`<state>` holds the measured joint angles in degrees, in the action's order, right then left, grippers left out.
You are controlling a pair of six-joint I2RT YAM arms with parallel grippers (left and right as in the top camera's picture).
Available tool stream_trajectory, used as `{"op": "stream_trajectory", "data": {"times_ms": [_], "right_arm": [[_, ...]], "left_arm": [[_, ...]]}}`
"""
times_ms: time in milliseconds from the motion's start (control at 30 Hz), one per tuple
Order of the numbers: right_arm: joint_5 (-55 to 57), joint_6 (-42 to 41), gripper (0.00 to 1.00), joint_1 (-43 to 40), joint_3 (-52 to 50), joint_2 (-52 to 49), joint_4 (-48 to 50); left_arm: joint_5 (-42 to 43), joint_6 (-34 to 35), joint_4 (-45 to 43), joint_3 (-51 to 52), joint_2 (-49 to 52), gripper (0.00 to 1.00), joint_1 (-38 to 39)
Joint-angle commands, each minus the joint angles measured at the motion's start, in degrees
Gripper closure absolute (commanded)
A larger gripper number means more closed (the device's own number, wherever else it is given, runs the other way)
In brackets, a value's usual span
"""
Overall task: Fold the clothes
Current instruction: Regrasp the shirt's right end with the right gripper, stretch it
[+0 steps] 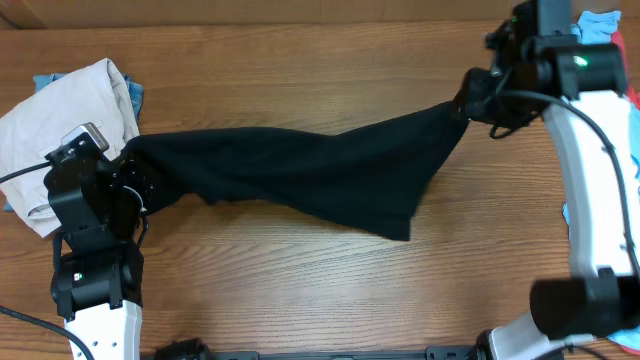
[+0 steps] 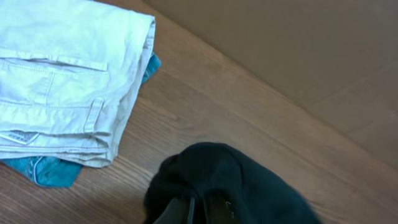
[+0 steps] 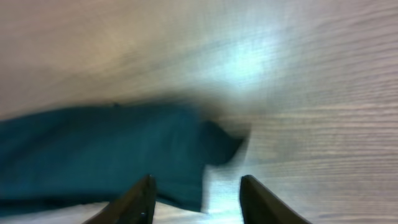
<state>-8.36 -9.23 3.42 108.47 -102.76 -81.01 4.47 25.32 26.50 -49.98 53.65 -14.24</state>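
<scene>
1. Left gripper [image 2: 198, 208]: my fingers are drawn together and clamped on a bunched end of the black shirt [image 1: 300, 175]. In the left wrist view the cloth mounds up directly over the fingers [image 2: 181, 213].

2. Right gripper [image 3: 198, 182]: my 2 fingers [image 3: 144, 198] stand well apart. The right wrist view is blurred. A corner of the dark cloth lies in the gap between them, beside the left finger, and they are not closed on it. In the overhead view the far end of the shirt reaches up to this gripper [image 1: 468, 100].

3. Black shirt: it spans the worktop [image 1: 300, 80] in 1 long band from my left gripper [image 1: 135, 185] at the left to my right gripper at the upper right. It is narrow at both ends and sags wider toward the right of centre.

4. Beige trousers [image 1: 70, 110]: folded flat at the upper left of the worktop, just beside my left arm. They lie on a blue fabric [image 2: 50, 173], which shows at their edges.

5. Light-blue tee [image 1: 598, 22]: partly visible at the top right corner, behind my right arm.
</scene>
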Motion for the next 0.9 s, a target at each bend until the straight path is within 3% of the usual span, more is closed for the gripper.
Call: {"op": "stream_trajectory", "data": {"times_ms": [0, 100, 400, 867], "right_arm": [[1.0, 0.4, 0.47, 0.0, -0.6, -4.5, -2.5], [1.0, 0.5, 0.42, 0.0, -1.5, -6.4, -5.2], [-2.9, 3.7, 0.42, 5.4, -10.8, -6.4, -9.5], [-7.0, -5.1, 0.43, 21.2, -35.6, -6.4, 9.8]], "left_arm": [[-0.4, -1.0, 0.2, -1.9, -0.4, 0.94, 0.0], [-0.4, -2.3, 0.3, -1.9, -0.4, 0.94, 0.0], [-0.4, -3.5, 0.7, -1.9, 0.7, 0.94, 0.0], [-0.4, -3.5, 1.5, -1.9, 1.5, 0.93, 0.0]]}}
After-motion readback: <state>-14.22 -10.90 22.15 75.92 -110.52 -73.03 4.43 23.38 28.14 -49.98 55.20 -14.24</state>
